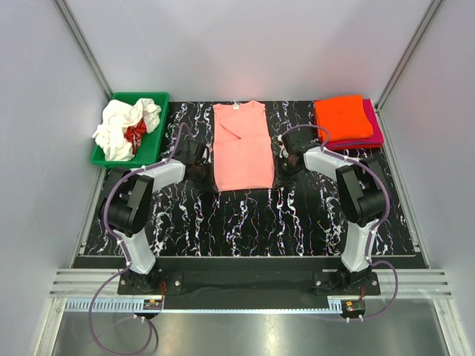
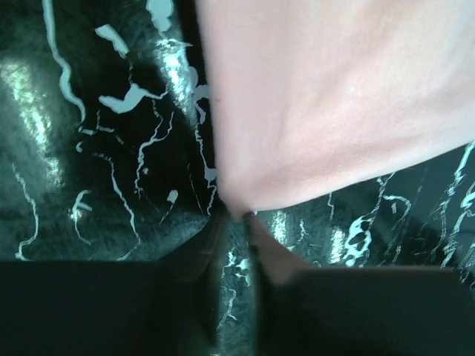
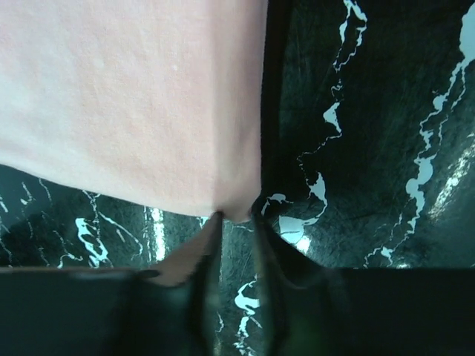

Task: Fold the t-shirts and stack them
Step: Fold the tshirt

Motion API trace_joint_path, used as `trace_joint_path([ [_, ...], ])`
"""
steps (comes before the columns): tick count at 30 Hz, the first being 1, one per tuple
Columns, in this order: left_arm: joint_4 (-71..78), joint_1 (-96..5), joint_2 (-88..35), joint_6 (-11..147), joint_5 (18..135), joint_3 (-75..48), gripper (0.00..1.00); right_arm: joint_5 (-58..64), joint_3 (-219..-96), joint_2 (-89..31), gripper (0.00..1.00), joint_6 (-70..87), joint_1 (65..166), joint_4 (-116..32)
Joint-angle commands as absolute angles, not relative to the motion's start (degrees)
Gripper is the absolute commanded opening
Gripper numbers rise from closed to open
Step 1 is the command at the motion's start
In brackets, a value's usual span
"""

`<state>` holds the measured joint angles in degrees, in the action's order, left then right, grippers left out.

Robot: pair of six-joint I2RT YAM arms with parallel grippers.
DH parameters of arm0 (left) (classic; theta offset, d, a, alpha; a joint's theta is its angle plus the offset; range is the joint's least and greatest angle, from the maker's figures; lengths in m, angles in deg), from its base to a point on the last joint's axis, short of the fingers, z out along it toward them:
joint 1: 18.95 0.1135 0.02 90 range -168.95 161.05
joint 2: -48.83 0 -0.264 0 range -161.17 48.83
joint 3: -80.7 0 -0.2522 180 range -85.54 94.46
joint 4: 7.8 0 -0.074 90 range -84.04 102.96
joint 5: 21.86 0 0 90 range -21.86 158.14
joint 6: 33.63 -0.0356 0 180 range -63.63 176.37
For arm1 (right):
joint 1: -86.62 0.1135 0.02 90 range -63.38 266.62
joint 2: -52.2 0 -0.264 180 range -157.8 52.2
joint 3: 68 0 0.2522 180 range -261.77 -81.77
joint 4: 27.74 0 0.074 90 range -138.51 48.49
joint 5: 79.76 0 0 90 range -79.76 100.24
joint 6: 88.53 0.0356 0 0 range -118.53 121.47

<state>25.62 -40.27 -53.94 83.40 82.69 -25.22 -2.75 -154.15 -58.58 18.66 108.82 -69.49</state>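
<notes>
The salmon-pink t-shirt [image 1: 241, 148] lies flat in the middle of the table, folded to a narrow strip with its collar at the far end. My left gripper [image 1: 202, 170] is at its left edge. In the left wrist view the jaws [image 2: 236, 217] stand nearly closed, pinching a corner of the pink cloth [image 2: 326, 104]. My right gripper [image 1: 286, 162] is at the shirt's right edge, and its jaws [image 3: 236, 217] pinch a corner of the same cloth [image 3: 126, 96]. A folded orange t-shirt [image 1: 342, 116] rests on a folded magenta one [image 1: 373, 136] at the back right.
A green plastic bin [image 1: 152, 99] at the back left holds crumpled white shirts [image 1: 115, 133] and a red one [image 1: 135, 131]. The black marbled table [image 1: 245, 222] is bounded by grey walls on three sides.
</notes>
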Motion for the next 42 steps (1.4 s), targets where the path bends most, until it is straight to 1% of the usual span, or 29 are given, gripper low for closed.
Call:
trace_joint_path([
  [1,23.27,-40.22,-54.98,83.09,83.17,-25.33,0.09,-2.24,-152.52,-58.89,0.24,17.47,108.77,-66.47],
  [2,23.19,-40.22,-54.63,83.18,83.08,-25.68,0.01,-1.8,-152.26,-58.46,0.15,17.55,108.77,-66.38],
  [3,23.19,-40.3,-54.27,83.26,83.0,-25.95,0.0,-1.19,-151.91,-58.02,0.0,17.47,108.77,-66.29],
  [7,24.15,-40.56,-49.89,83.61,82.82,-28.49,0.0,-0.31,-147.44,-54.33,0.0,19.3,108.86,-66.64],
  [10,24.15,-41.44,-45.84,83.88,81.76,-33.66,0.0,1.1,-141.46,-47.93,0.0,20.8,108.77,-66.99],
  [17,22.92,-45.39,-38.46,86.34,83.61,-42.1,0.0,0.05,-129.06,-35.98,0.0,25.98,109.73,-65.94],
  [18,22.75,-45.84,-36.28,86.78,83.52,-42.82,0.01,-0.13,-126.7,-34.56,0.0,26.86,110.08,-65.94],
  [19,22.92,-46.88,-35.21,87.56,83.52,-44.21,0.03,-0.48,-125.72,-32.28,0.0,28.52,110.35,-65.85],
  [20,22.84,-47.33,-34.15,87.92,83.87,-44.84,0.1,-1.96,-124.75,-31.22,0.01,29.24,111.13,-65.76],
  [21,23.01,-47.86,-32.32,88.27,84.22,-45.37,0.15,-2.84,-123.09,-30.34,0.04,30.46,111.23,-64.89],
  [22,23.01,-47.95,-31.43,89.23,84.66,-46.15,0.22,-3.9,-122.03,-28.5,0.1,31.17,111.32,-64.62],
  [23,23.18,-48.04,-30.29,89.68,84.84,-46.6,0.28,-3.39,-121.32,-27.52,0.27,31.79,111.4,-64.62],
  [24,23.45,-47.95,-27.49,89.94,84.4,-47.04,0.29,-2.95,-120.27,-26.73,0.32,32.58,111.41,-64.71],
  [26,24.32,-47.95,-24.84,89.77,81.69,-45.99,0.33,-1.54,-120.0,-24.36,0.35,32.85,111.49,-65.67],
  [27,25.98,-47.78,-23.78,89.42,80.72,-44.68,0.36,-0.75,-120.96,-23.65,0.37,33.28,111.49,-68.37],
  [29,26.61,-47.51,-24.38,88.19,80.01,-39.5,0.36,-0.22,-122.19,-21.11,0.37,33.72,111.49,-70.67],
  [31,23.9,-47.51,-28.15,87.05,81.32,-34.59,0.34,-1.96,-124.39,-19.18,0.33,34.51,111.58,-72.0],
  [32,22.41,-47.34,-32.26,86.7,83.41,-33.08,0.31,-3.02,-125.87,-19.08,0.31,34.95,111.58,-71.13],
  [33,19.96,-47.16,-34.65,86.08,84.83,-31.59,0.28,-3.99,-126.67,-19.34,0.24,35.22,112.54,-70.17],
  [35,18.97,-46.63,-39.83,85.73,87.2,-25.97,0.23,-7.32,-128.08,-21.53,0.14,35.75,114.3,-67.62],
  [36,18.62,-45.85,-44.99,85.64,87.82,-23.95,0.21,-8.55,-129.56,-22.58,0.11,36.44,115.09,-64.91],
  [37,18.7,-45.49,-47.56,84.68,88.52,-19.92,0.21,-10.74,-130.19,-25.12,0.05,36.89,117.1,-63.58],
  [38,19.14,-45.05,-52.29,84.06,88.62,-17.62,0.2,-11.37,-130.89,-26.71,0.03,37.33,117.73,-61.48],
  [40,20.81,-43.65,-56.27,83.35,88.62,-11.83,0.2,-11.73,-133.17,-30.74,0.01,37.59,120.27,-59.97],
  [42,20.81,-42.42,-60.67,83.35,88.36,-9.0,0.2,-11.99,-134.59,-33.39,0.01,37.59,121.16,-57.43],
])
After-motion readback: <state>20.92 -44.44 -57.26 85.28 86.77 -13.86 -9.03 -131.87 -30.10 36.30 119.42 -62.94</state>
